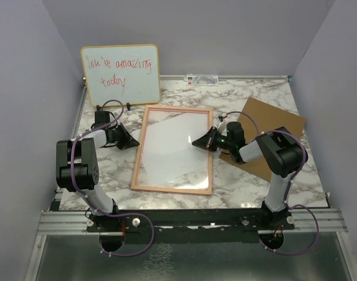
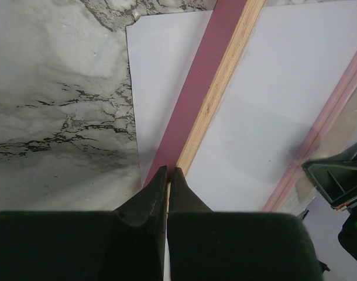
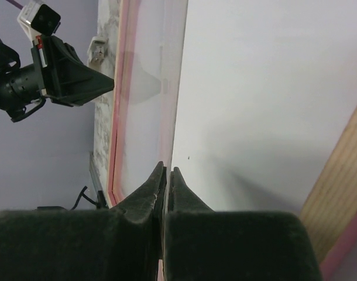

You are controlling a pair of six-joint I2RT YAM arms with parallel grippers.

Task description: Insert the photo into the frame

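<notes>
The frame [image 1: 172, 188] lies in the middle of the marble table, a thin pinkish wood border. The photo [image 1: 172, 140] shows only its plain white reverse, lying askew and sticking out under the frame's left border. My left gripper [image 1: 136, 140] is at the frame's left border. In the left wrist view it [image 2: 167, 170] is shut on that border [image 2: 208, 76], and the white sheet [image 2: 155, 88] shows on both sides of the rail. My right gripper [image 1: 194, 142] is over the frame's right part. In the right wrist view it [image 3: 167, 170] is shut on the photo's thin edge [image 3: 272, 88], beside the pink border [image 3: 117, 88].
The brown backing board [image 1: 272, 126] lies on the table to the right, under my right arm. A yellow-edged whiteboard [image 1: 120, 73] with red handwriting leans on the back wall at the left. A small white strip [image 1: 202, 79] lies at the back edge. Walls close in on both sides.
</notes>
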